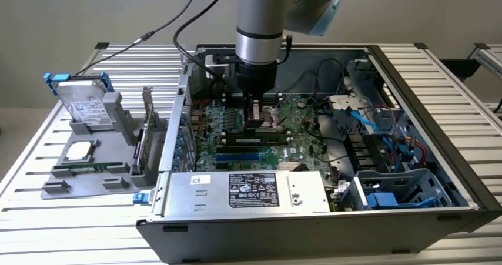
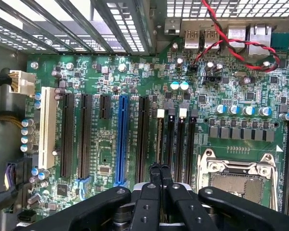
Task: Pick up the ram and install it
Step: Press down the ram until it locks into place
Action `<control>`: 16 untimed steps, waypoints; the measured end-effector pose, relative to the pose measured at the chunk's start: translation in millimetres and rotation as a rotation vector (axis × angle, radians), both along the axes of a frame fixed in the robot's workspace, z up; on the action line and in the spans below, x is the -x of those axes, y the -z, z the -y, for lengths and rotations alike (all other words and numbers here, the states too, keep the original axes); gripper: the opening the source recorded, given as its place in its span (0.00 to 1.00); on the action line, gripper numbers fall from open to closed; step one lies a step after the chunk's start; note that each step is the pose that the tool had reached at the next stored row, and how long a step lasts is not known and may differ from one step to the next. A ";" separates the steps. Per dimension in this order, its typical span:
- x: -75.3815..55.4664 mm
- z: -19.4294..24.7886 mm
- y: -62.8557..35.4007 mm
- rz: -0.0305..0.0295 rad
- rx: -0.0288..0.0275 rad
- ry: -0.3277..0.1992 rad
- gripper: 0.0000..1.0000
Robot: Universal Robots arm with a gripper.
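The exterior view shows the open computer case (image 1: pixel 439 177) on the slatted table (image 1: pixel 32 177), with the gripper (image 1: pixel 255 121) lowered over the motherboard (image 1: pixel 302 130). The wrist view shows the fingertips (image 2: pixel 159 169) pressed together, empty, above the slots. The ram (image 1: pixel 255 140) lies seated in a slot just beneath the fingers.

Not much readable here tbh. The power supply (image 1: pixel 243 193) has a black label (image 1: pixel 253 190) covered in white print and certification marks, too tiny to make out. The hard drive (image 1: pixel 84 104) has a white sticker, also illegible. Nothing legible printed on the motherboard (image 2: pixel 135 91) either, except the Dell logo.
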State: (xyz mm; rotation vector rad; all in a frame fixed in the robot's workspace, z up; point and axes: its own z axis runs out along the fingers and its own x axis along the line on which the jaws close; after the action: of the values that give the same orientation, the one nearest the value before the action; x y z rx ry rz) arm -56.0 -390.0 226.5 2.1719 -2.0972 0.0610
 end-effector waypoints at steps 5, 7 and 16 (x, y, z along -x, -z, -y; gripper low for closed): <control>0.0 -1.9 0.8 -0.0001 0.0009 0.000 0.10; 0.2 -2.7 1.6 0.0000 0.0018 0.000 0.10; 1.5 -3.6 -1.6 0.0010 0.0001 0.000 0.10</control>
State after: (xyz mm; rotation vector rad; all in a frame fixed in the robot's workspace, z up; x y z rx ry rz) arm -57.5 -386.4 228.1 2.1722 -2.0978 0.0622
